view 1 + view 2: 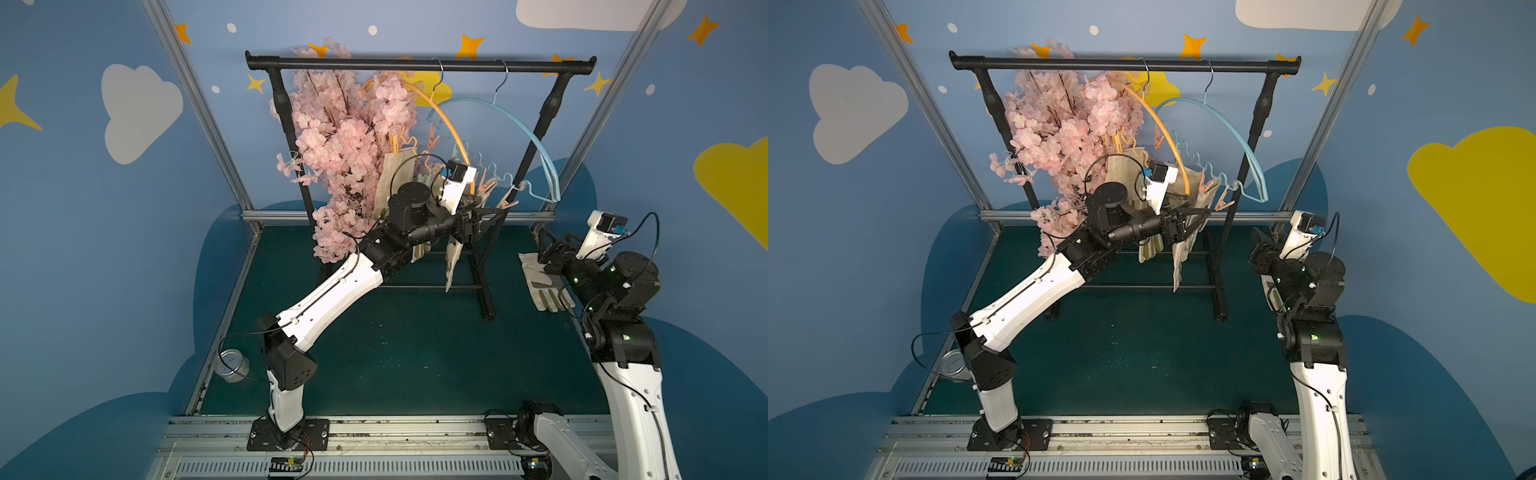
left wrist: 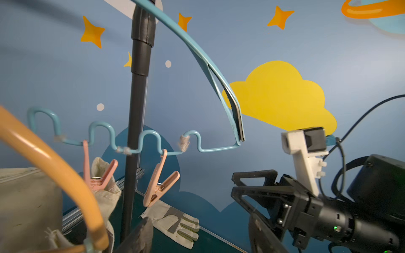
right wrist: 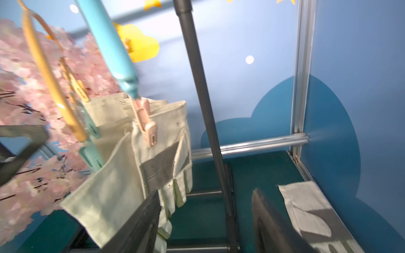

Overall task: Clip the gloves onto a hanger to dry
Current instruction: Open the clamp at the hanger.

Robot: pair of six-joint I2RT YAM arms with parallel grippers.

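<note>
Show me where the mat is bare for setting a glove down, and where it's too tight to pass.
Bare: the mat between the rack's foot and the front rail. A narrower strip lies between that foot and the loose glove. Crowded: under the top bar, where blossoms, hung gloves and the left gripper bunch together.

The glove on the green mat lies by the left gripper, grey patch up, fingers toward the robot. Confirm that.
Wrong on one point: the glove lies by the right gripper, not the left, as a top view shows. The left gripper is up at the rack. The rest stands: it lies on the green mat, grey patch up, fingers toward the robot.
</note>
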